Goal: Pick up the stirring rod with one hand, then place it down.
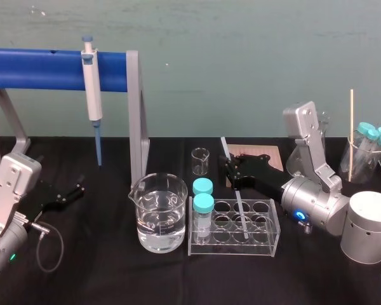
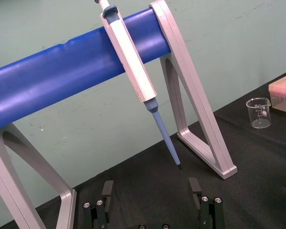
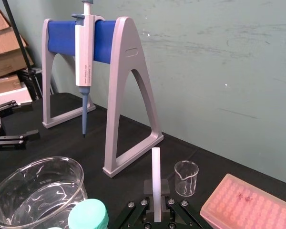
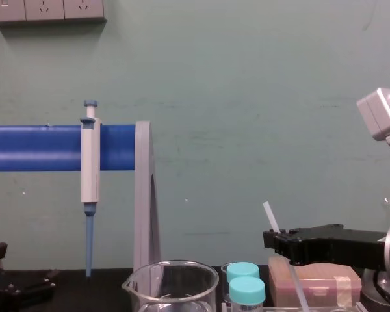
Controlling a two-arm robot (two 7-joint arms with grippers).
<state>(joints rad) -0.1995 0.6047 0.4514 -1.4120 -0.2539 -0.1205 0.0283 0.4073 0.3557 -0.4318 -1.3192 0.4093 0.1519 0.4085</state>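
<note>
Right tool [image 1: 230, 166]: closed on the stirring rod [image 1: 240, 210] near its upper end. The rod is tilted, its lower end apparently down in a well of the clear rack [image 1: 277, 223].
Left tool [image 1: 74, 190]: spread wide, empty, parked far left.
Hazard: sideways travel before the tip clears could lever the rack or slip the rod.
Room: capped vials [image 1: 203, 204] and large beaker [image 1: 157, 213] crowd the rack's left; bare table [image 1: 101, 273] lies in front.
</note>
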